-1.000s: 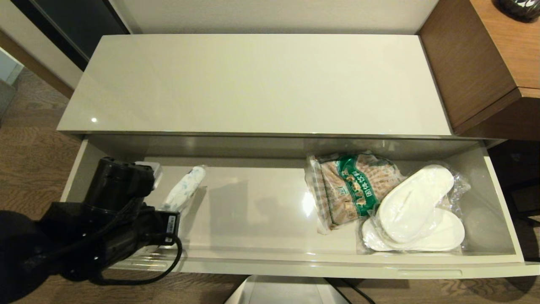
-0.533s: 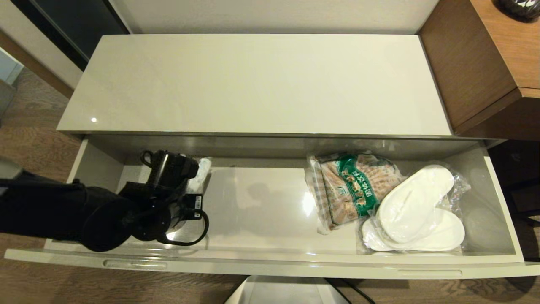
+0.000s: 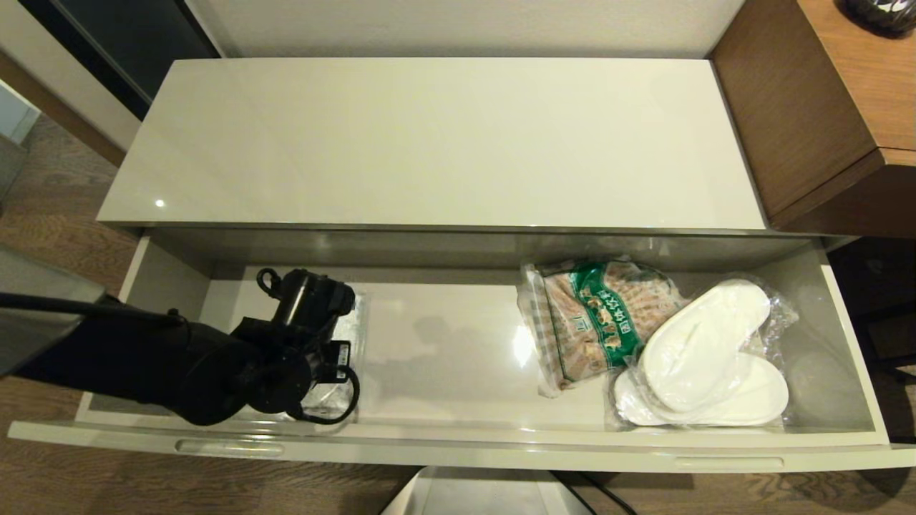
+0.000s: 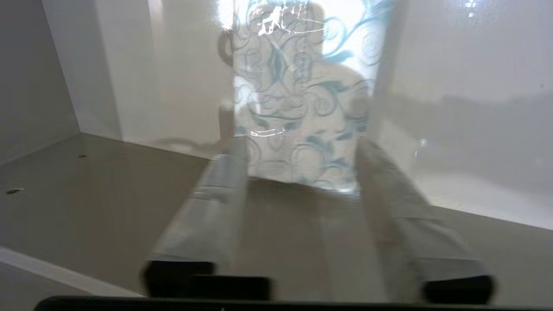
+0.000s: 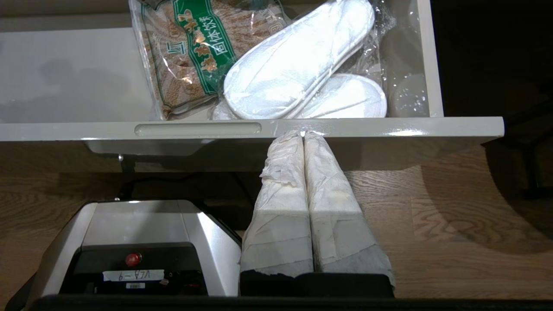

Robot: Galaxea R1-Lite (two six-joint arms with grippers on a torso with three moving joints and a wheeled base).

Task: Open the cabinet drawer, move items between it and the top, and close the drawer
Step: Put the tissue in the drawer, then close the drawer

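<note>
The right gripper point(image 5: 304, 134) is seen from behind, its two pale, tape-wrapped fingers point(image 5: 283, 190) pressed together with nothing between them, their tips level with the front rim of the glossy beige-grey cabinet drawer point(image 5: 389, 127). The drawer is pulled open, and a long narrow oval recess point(image 5: 198, 129) is set into its rim. Inside, a clear bag of brown snacks with a green label point(image 5: 190, 56) is laid beside white slippers wrapped in clear plastic point(image 5: 298, 65), which partly overlap it. Below the rim, brown wood-grain flooring point(image 5: 453, 224) and the robot's silver and black base point(image 5: 142, 246) with a red button are shown.
</note>
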